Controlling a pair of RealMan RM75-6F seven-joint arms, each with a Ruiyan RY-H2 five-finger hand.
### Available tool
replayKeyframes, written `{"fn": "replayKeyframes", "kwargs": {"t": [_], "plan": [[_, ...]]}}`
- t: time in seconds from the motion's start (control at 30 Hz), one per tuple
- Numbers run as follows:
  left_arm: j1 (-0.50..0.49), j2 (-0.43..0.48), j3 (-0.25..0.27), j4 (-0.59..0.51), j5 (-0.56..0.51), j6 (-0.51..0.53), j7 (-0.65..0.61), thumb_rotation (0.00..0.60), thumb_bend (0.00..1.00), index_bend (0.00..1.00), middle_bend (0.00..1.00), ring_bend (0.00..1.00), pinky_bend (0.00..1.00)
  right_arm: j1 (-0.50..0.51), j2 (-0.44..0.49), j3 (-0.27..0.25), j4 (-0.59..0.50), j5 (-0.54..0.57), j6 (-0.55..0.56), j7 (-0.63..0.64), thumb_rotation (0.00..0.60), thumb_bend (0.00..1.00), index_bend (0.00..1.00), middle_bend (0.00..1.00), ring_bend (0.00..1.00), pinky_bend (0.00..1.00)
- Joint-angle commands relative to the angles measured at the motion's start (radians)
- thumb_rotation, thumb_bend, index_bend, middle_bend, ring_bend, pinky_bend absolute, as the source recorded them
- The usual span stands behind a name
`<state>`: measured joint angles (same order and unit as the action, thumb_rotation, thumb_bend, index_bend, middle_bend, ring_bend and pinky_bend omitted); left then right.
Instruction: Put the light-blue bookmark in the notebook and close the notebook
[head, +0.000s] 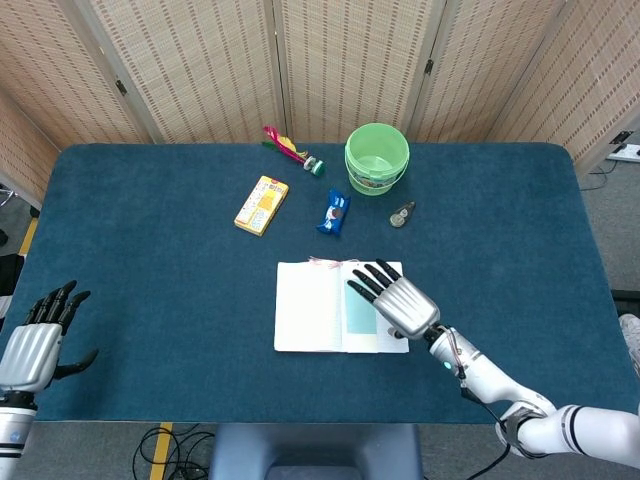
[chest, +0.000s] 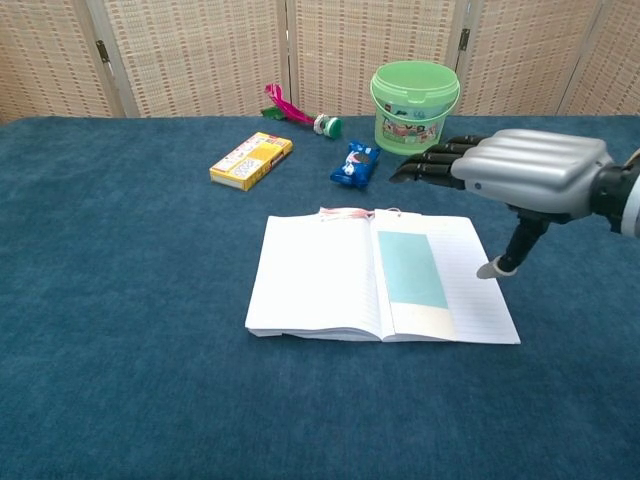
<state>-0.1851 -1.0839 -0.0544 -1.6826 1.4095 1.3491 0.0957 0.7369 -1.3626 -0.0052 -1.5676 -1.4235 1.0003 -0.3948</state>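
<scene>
The light-blue paper bookmark lies flat on the right page of the open white lined notebook, just left of the right hand hovering with fingers spread and empty. A clumsy page flip could slide it out.

The left hand waits open, well apart.
</scene>
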Motion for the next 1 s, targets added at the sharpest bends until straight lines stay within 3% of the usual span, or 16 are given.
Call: {"fn": "replayKeyframes", "kwargs": {"t": [0.03, 0.27, 0.63, 1.0], "plan": [[-0.007, -0.003, 0.001, 0.003, 0.008, -0.005, 0.001, 0.600, 0.27, 0.14, 0.04, 0.06, 0.14, -0.020, 0.020, -0.005, -0.020, -0.012, 0.020, -0.016, 0.600, 0.05, 0.00, 0.06, 0.00, 0.00], [-0.012, -0.008, 0.004, -0.006, 0.020, -0.007, 0.005, 0.600, 0.27, 0.14, 0.04, 0.06, 0.14, -0.020, -0.055, -0.008, 0.074, -0.036, -0.005, 0.011, 0.600, 0.06, 0.00, 0.06, 0.00, 0.00], [-0.003, 0.006, 0.009, -0.016, 0.013, -0.002, 0.002, 0.600, 0.27, 0.14, 0.04, 0.06, 0.14, 0.023, -0.211, 0.035, 0.275, -0.049, -0.056, 0.076, 0.600, 0.06, 0.00, 0.00, 0.00, 0.00], [-0.003, 0.004, 0.013, -0.008, 0.000, -0.017, -0.008, 0.600, 0.27, 0.14, 0.04, 0.06, 0.14, 0.026, -0.239, 0.038, 0.332, -0.040, -0.084, 0.093, 0.600, 0.06, 0.00, 0.00, 0.00, 0.00]]}}
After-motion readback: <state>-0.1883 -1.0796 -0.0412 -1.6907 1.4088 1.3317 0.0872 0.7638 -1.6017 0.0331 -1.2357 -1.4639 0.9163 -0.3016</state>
